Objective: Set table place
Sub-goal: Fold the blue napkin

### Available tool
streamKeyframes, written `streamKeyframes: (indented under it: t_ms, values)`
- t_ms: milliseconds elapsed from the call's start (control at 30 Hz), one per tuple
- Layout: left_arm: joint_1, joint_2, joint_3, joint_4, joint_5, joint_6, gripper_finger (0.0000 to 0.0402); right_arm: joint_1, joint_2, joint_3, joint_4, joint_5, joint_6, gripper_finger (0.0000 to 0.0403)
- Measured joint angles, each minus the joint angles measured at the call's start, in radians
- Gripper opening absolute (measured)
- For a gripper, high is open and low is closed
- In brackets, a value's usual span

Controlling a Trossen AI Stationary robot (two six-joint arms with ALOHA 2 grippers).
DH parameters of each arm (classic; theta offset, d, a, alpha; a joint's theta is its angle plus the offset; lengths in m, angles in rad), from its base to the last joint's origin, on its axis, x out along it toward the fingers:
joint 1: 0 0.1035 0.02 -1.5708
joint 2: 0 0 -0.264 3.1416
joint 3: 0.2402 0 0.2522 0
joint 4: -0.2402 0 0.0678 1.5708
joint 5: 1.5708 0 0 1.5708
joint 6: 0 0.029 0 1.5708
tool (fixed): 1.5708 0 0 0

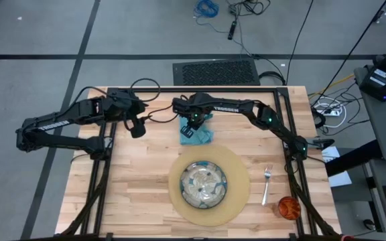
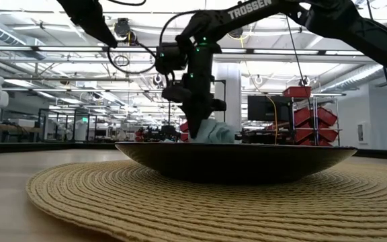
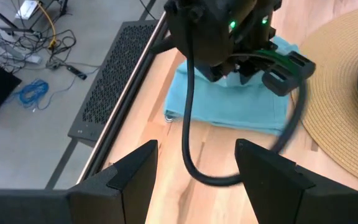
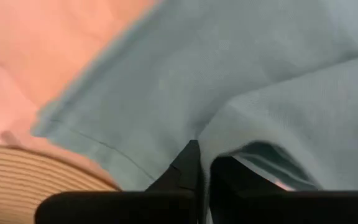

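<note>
A teal napkin [image 1: 203,136] lies bunched on the table [image 1: 133,194], just beyond the far rim of the round tan placemat [image 1: 236,201]. The green-patterned plate [image 1: 204,184] sits on the placemat. To its right lie a fork [image 1: 267,184] and an orange cup [image 1: 288,207]. My right gripper [image 4: 202,167] stands over the napkin, pointing down and shut on it. My left gripper [image 3: 197,171] hovers open above the table's far left part, clear of everything, and looks toward the napkin [image 3: 229,106]. My right gripper pinches a raised fold of the napkin [image 4: 219,140] between its two shut fingers, coming from above and pointing down. The cloth rises in a ridge to the fingertips. The rest of the napkin [image 2: 217,131] spreads slack on the table below.
A loose black cable [image 3: 194,155] from the right arm hangs between my left gripper and the napkin. The black frame [image 1: 200,89] runs along the table's far edge. Bare wood lies left of the placemat.
</note>
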Motion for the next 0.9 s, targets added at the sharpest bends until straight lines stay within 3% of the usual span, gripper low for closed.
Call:
streamKeyframes:
  t_ms: [267, 433, 567, 700, 800, 900]
  values:
    - [0.0, 0.0, 0.0, -0.001, 0.0, -0.007, 0.0203, 0.014, -0.002, 0.063, 0.082, -0.026, -0.078, 0.0005]
    - [0.0, 0.0, 0.0, -0.029, 0.0, -0.025, 0.0203, 0.034, -0.002, 0.077, 0.15, -0.083, -0.153, 0.0038]
    - [0.0, 0.0, 0.0, -0.05, 0.0, -0.027, 0.0203, 0.039, -0.002, 0.077, 0.164, -0.098, -0.158, 0.0095]
    - [0.0, 0.0, 0.0, -0.051, 0.0, -0.027, 0.0203, 0.037, -0.002, 0.077, 0.165, -0.104, -0.162, 0.0178]
    - [0.0, 0.0, 0.0, -0.051, 0.0, -0.027, 0.0203, 0.041, -0.002, 0.077, 0.172, -0.177, -0.17, 0.0234]
    - [0.0, 0.0, -0.002, -0.049, 0.0, -0.027, 0.0203, 0.054, -0.003, 0.078, 0.165, -0.127, -0.167, 0.0264]
